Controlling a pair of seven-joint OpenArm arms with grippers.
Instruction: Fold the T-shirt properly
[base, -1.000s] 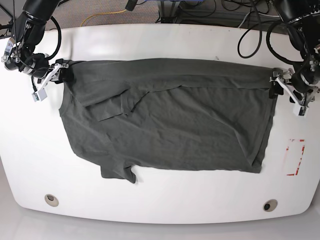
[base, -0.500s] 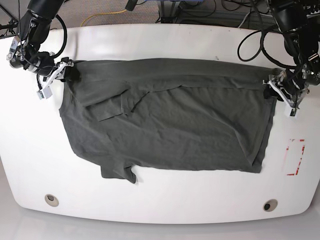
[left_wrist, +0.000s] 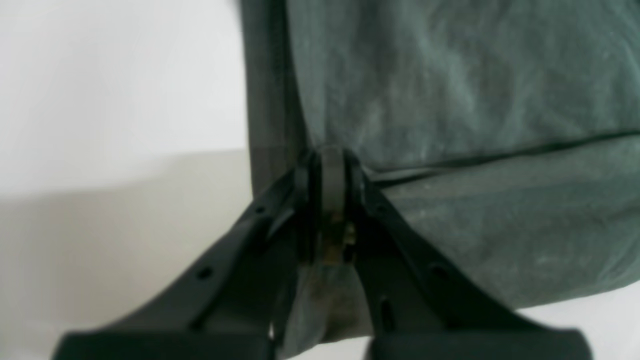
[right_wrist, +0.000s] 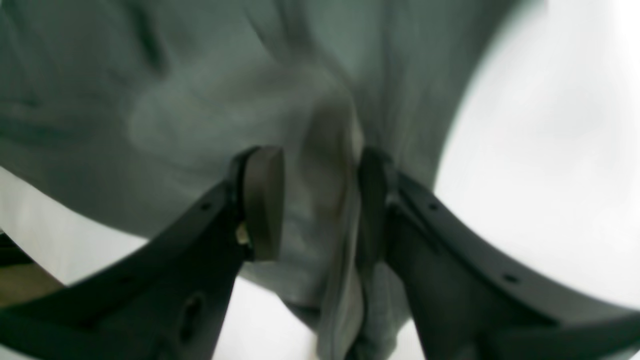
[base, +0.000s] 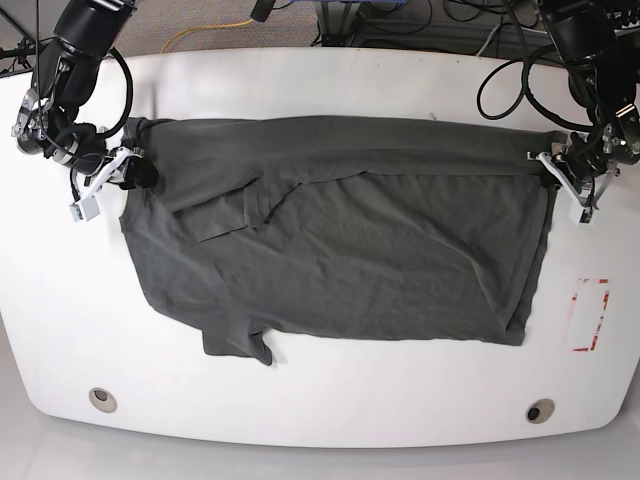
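The dark grey T-shirt (base: 350, 250) lies spread on the white table (base: 330, 400), its far edge folded toward the front in a long strip. In the base view my left gripper (base: 553, 166) is at the shirt's right far corner. The left wrist view shows this gripper (left_wrist: 330, 190) shut, pads together, pinching the T-shirt (left_wrist: 450, 100) at its edge. My right gripper (base: 137, 174) is at the shirt's left edge, beside the sleeve. In the right wrist view its jaws (right_wrist: 320, 200) stand apart, with a raised fold of the T-shirt (right_wrist: 200, 75) between them, close to the right finger.
A red-marked rectangle (base: 590, 315) is on the table at the right. Two round holes (base: 102, 399) (base: 540, 410) sit near the front edge. Cables (base: 505, 80) hang over the far edge behind the arms.
My left gripper has closed on the shirt's right far corner. My right gripper has slid toward the front along the shirt's left edge, its opening unchanged.
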